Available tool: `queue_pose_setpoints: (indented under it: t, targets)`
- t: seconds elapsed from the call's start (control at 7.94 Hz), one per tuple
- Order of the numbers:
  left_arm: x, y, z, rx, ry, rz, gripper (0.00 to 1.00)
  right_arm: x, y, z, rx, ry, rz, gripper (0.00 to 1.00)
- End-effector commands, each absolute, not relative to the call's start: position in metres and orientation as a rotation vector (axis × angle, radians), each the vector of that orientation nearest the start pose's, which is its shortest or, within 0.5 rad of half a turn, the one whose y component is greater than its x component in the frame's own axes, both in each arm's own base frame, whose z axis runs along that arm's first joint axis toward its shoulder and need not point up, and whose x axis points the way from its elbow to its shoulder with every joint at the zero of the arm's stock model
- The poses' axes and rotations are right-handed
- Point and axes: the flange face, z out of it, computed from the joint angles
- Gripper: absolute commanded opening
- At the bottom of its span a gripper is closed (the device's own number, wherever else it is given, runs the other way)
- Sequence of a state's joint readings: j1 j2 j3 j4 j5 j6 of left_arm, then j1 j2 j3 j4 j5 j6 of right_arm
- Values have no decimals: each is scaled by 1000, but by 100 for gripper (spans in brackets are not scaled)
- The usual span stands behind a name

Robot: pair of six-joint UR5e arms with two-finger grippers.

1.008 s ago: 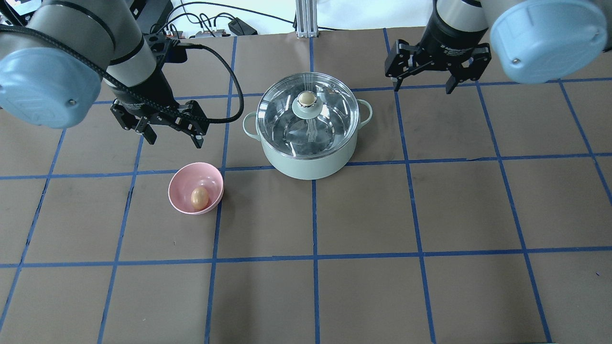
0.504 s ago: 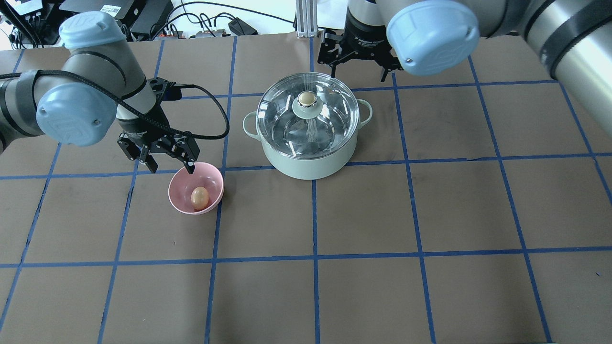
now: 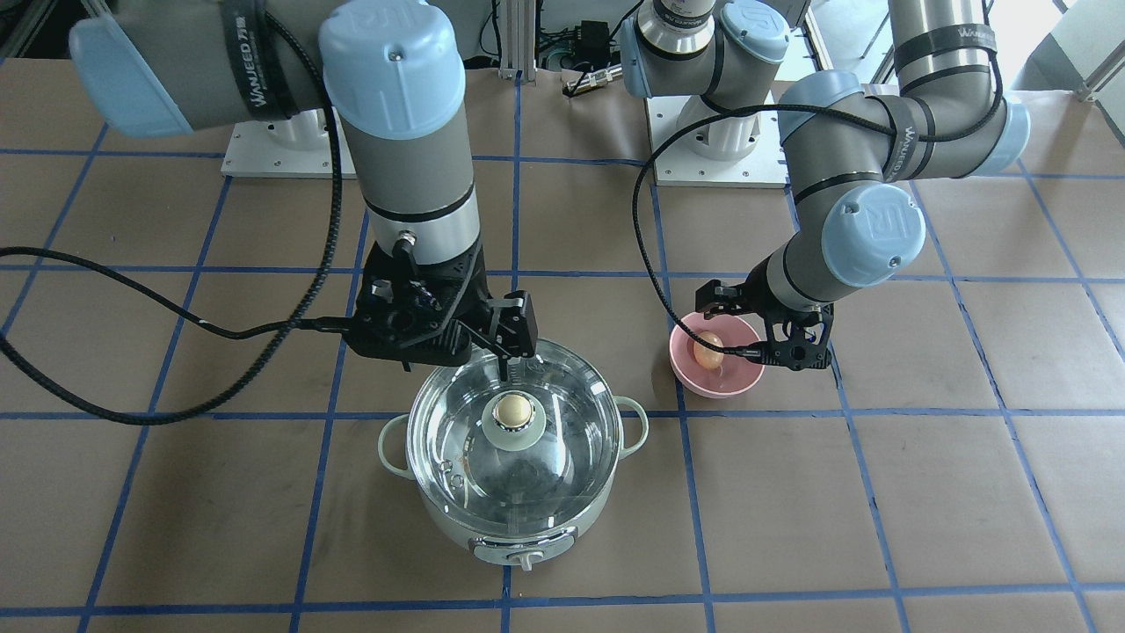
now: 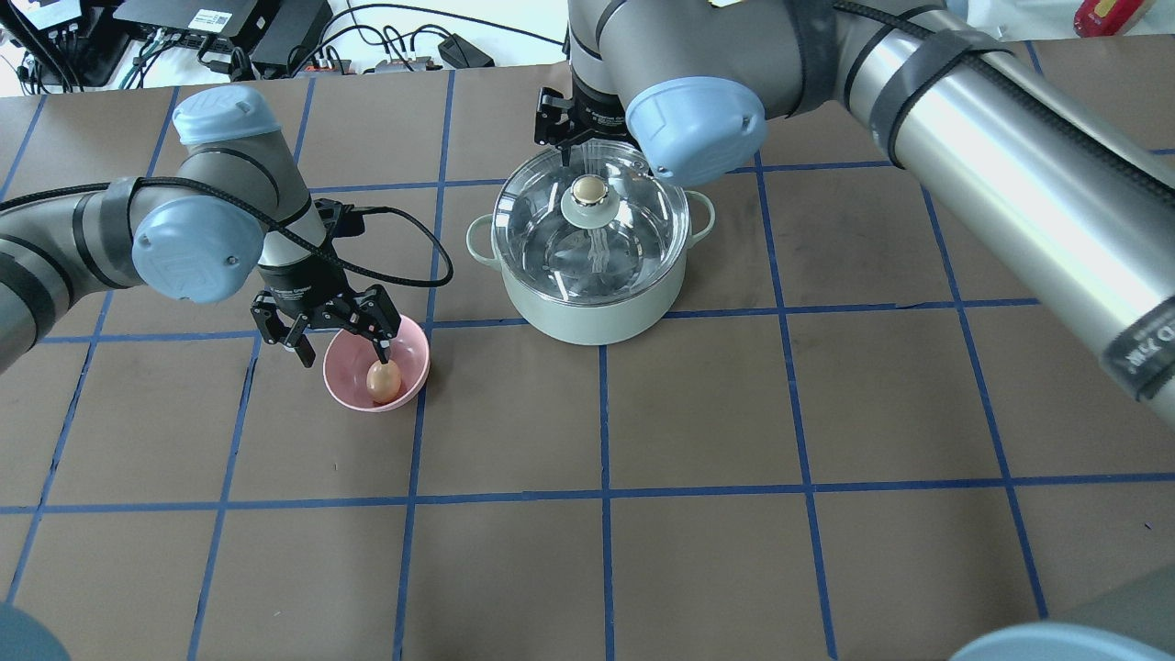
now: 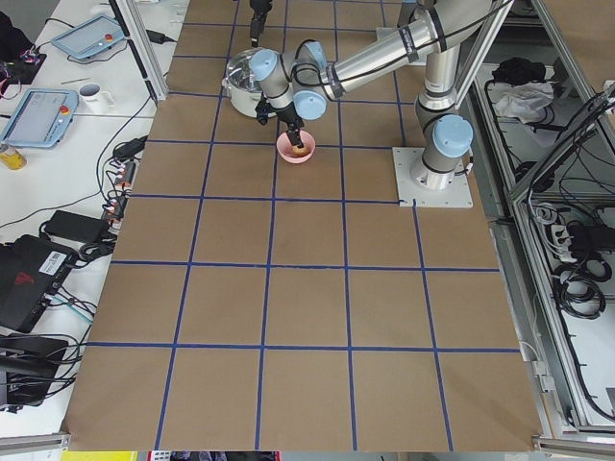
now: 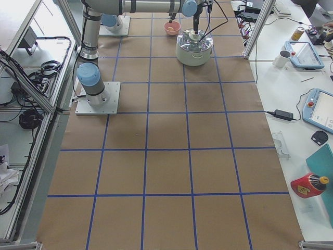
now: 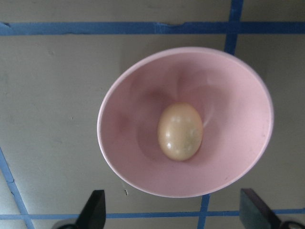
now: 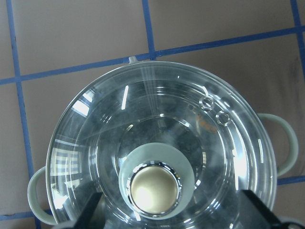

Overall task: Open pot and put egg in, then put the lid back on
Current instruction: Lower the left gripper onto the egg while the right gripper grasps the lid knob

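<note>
nearest to the robot, the egg (image 7: 180,131) lies in the bottom of the pink bowl (image 7: 124,119), at about 8 o'clock from the pot (image 4: 587,317) in the overhead view. the left gripper (image 4: 341,354) hangs over the bowl, fingers wide and holding nothing. one fingertip is still above the bowl, the other outside at 9 o'clock.

farther out, the lid (image 8: 95,143) sits closed on the pot. the right gripper (image 8: 172,214) is above its knob (image 8: 153,191), fingers wide on each side.

i judge the opening step is in hand: you lower, close on the knob and lift straight. for the egg, bring both fingers inside the rim first. the bare table (image 4: 826,413) at 3 o'clock of the pot gives room for the lid.
</note>
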State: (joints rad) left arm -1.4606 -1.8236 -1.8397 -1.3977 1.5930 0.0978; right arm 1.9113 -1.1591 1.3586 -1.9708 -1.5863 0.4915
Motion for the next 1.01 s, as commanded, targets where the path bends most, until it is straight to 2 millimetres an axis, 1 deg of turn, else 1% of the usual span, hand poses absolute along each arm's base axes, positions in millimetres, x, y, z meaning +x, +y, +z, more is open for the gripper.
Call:
queue_pose_setpoints:
  t: [0.0, 0.13, 0.25, 0.38, 0.5, 0.76, 0.88]
  targets:
    - [-74, -531, 214, -63, 3108, 569, 98, 367, -596, 365, 212, 3050, -265, 100]
    - [-74, -532, 213, -62, 3107, 561, 98, 368, -597, 360, 196, 3056, -255, 100]
    - [-77, -534, 214, -58, 3110, 540, 98, 368, -597, 360, 186, 3057, -255, 100]
    - [-77, -537, 210, -52, 3115, 526, 98, 368, -597, 357, 184, 3061, -247, 100]
    - [-78, -537, 208, -55, 3125, 530, 98, 368, -598, 350, 184, 3067, -230, 99]
    - [-78, -539, 197, -66, 3126, 545, 97, 368, -597, 347, 180, 3072, -214, 93]
    - [-79, -539, 194, -63, 3124, 555, 97, 368, -597, 347, 180, 3072, -214, 93]
